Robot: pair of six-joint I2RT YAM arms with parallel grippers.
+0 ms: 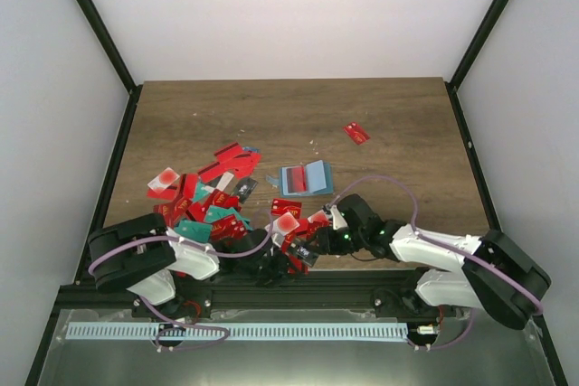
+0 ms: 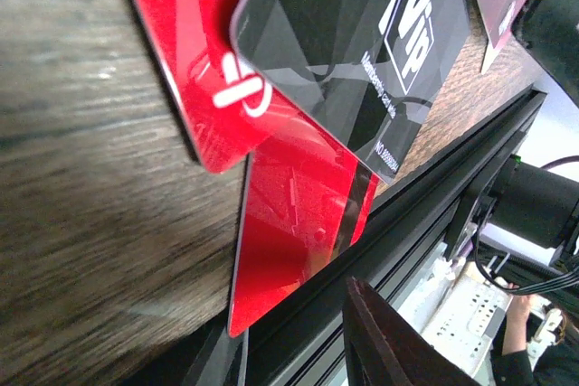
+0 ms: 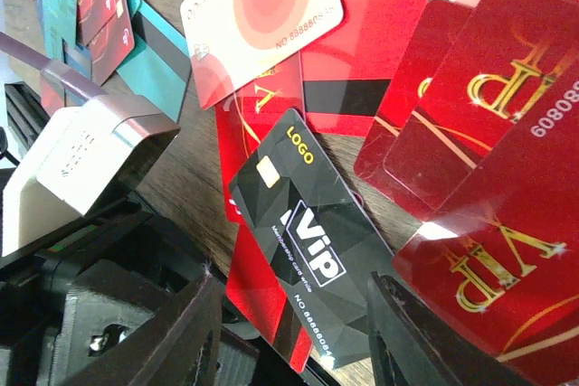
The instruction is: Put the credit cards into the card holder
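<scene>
Many credit cards (image 1: pixel 213 189), mostly red with some teal, lie in a heap left of centre. The teal-blue card holder (image 1: pixel 306 178) lies open beside them. Both grippers meet at the near table edge. My right gripper (image 3: pixel 298 345) is open, its jaws on either side of a black VIP card (image 3: pixel 308 232) that lies on a red striped card (image 3: pixel 271 305) overhanging the edge. My left gripper (image 2: pixel 298 363) is open below the edge, by the same red card (image 2: pixel 298 223) and the black card (image 2: pixel 362 33). In the top view the left gripper (image 1: pixel 279 265) and right gripper (image 1: pixel 313 243) nearly touch.
A lone red card (image 1: pixel 356 133) lies at the far right of the table. A white-and-red card (image 3: pixel 262 15) and red VIP cards (image 3: pixel 488 133) lie close to my right gripper. The black frame rail (image 2: pixel 425 187) runs along the near table edge.
</scene>
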